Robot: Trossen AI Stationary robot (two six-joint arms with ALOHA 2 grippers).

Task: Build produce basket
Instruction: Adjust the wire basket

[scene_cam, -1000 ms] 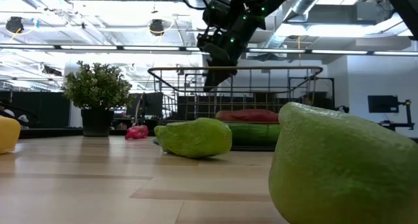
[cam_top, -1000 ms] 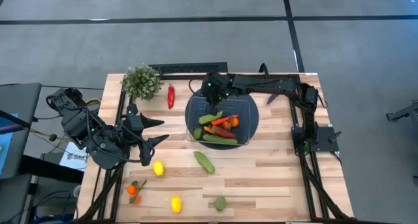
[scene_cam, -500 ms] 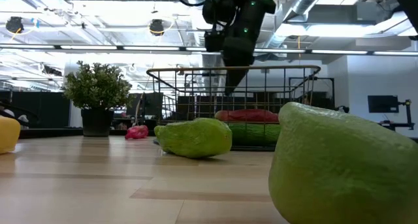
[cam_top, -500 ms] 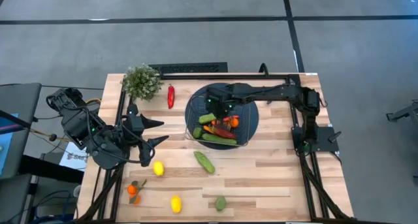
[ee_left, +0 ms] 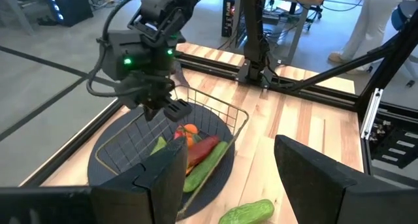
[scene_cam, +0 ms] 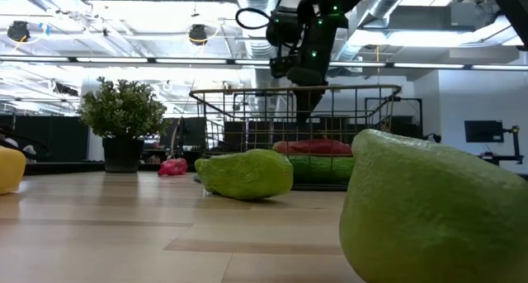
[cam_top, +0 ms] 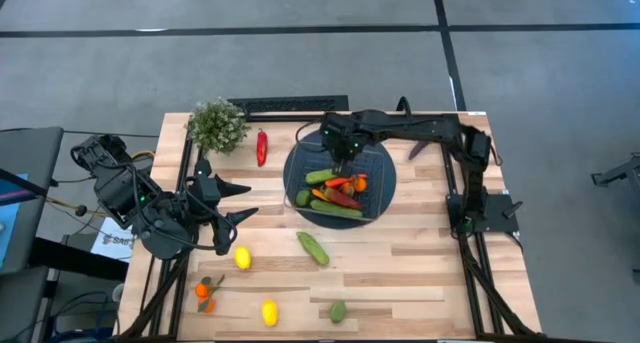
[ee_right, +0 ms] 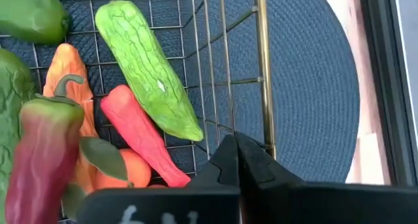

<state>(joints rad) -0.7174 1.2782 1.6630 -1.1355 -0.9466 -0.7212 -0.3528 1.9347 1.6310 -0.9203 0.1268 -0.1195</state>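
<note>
Closed right fingers [ee_right: 238, 160] over two cucumbers [ee_right: 149, 76]

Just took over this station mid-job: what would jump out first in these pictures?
The wire basket on the round dark blue mat at mid-table, already holding cucumbers, a red pepper and carrots, with the right tool hanging shut just over its far side. Next, the loose produce on the near boards: a cucumber, two lemons, a lime. The left tool waits open at the left edge.
</note>
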